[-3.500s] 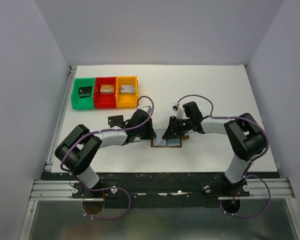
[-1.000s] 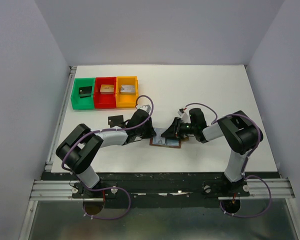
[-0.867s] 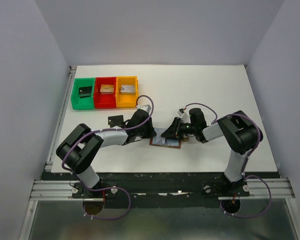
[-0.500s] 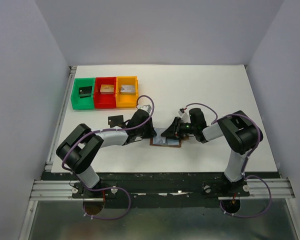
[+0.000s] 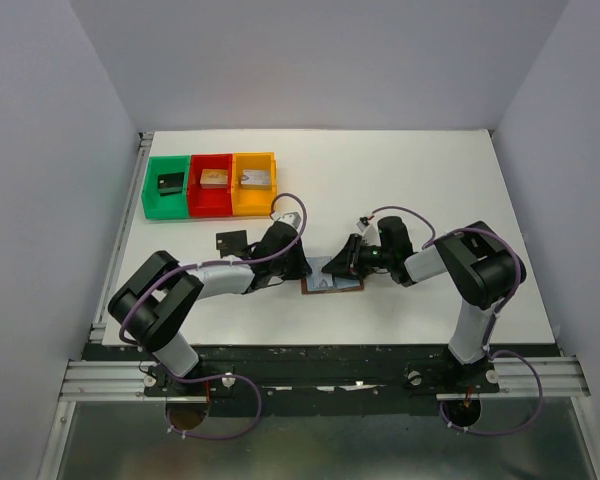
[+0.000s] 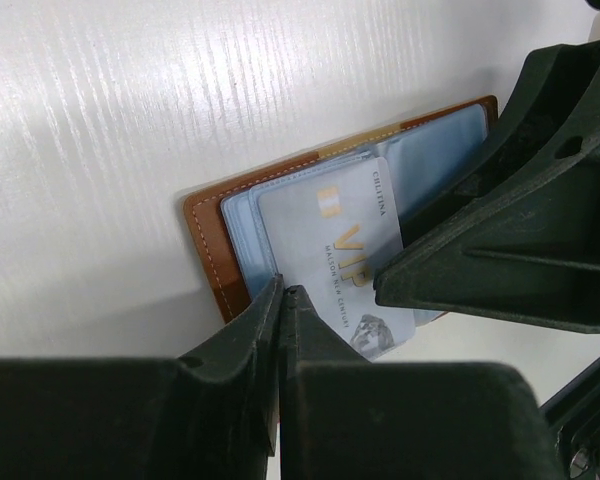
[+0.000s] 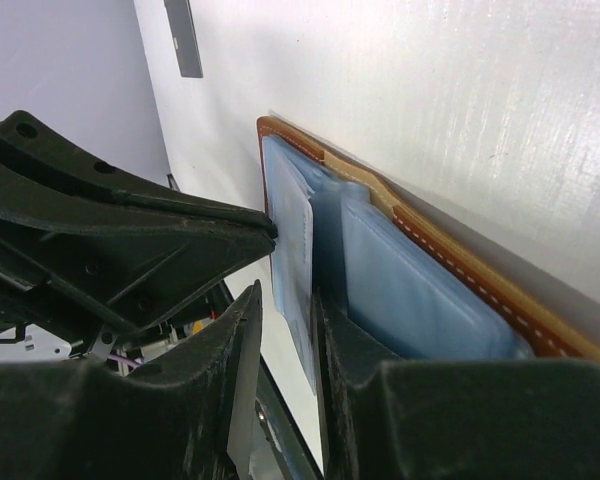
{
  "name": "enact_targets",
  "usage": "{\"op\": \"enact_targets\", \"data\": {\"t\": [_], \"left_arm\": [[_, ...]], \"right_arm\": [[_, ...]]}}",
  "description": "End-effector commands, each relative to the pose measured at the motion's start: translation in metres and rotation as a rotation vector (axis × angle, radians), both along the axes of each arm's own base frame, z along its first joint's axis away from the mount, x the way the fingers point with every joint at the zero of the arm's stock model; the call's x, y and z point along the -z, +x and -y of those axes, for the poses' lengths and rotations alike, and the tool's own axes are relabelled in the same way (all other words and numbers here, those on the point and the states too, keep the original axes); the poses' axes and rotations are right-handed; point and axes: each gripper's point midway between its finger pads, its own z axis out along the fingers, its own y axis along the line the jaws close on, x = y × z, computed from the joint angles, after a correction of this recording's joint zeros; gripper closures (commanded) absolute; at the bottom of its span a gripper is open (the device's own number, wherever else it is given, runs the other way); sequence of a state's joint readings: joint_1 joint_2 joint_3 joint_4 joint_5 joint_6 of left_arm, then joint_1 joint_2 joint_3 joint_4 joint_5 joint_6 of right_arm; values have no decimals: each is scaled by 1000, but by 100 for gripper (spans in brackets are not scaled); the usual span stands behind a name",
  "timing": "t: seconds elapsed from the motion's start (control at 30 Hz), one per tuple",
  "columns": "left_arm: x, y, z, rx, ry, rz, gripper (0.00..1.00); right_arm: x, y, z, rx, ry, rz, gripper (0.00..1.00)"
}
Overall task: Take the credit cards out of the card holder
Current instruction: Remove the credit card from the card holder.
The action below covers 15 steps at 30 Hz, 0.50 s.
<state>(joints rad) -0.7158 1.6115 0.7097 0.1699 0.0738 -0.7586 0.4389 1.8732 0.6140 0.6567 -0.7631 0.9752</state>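
The white surface carries everything. Both arms reach in low from the near edge and meet at its middle, and in the top view their bodies cover much of what lies there.

At the far left stand three bins in a row: green bin, red bin and orange bin, each with a small block inside, too small to read.

The card holder lies open and flat near the middle of the surface, between the two arms' ends, brown leather outside and pale blue sleeves inside. Its right half is hidden under the right arm's end in the left wrist view. A gold-tan strip shows along its far edge; whether that is a card I cannot tell.

A grey card printed VIP sticks partway out of a sleeve at an angle, one corner covered by the right arm's end. A black card lies on the surface apart from the holder, near the left arm.

The left fingers stand almost together, only a thin slit between them, their tips at the grey card's near edge; whether they pinch it cannot be told. The right fingers are partly open and straddle the card's edge and a sleeve without clamping them.
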Motion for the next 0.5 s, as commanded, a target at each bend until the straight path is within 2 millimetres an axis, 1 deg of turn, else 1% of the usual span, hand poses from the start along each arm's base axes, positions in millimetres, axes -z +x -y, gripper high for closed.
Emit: {"op": "enact_targets", "data": {"t": [0.0,0.13,0.2,0.33,0.47], "left_arm": [[17,-18,-17,-12,74,-54,86],[17,-18,-19,-19,78,-52,87],[18,-17,-19,-20,81,-52,89],[19,-17,-19,-19,89,-56,99],[21,-17,-20,-20,93,-59,100]], "right_arm": [[2,-1,3,8,-27,29,66],[-1,0,3,7,-31,38,66],[-2,-1,4,4,-36,44,66],[-4,-2,6,1,-47,47,66],[-4,-4,10,-2,-63,58,66]]}}
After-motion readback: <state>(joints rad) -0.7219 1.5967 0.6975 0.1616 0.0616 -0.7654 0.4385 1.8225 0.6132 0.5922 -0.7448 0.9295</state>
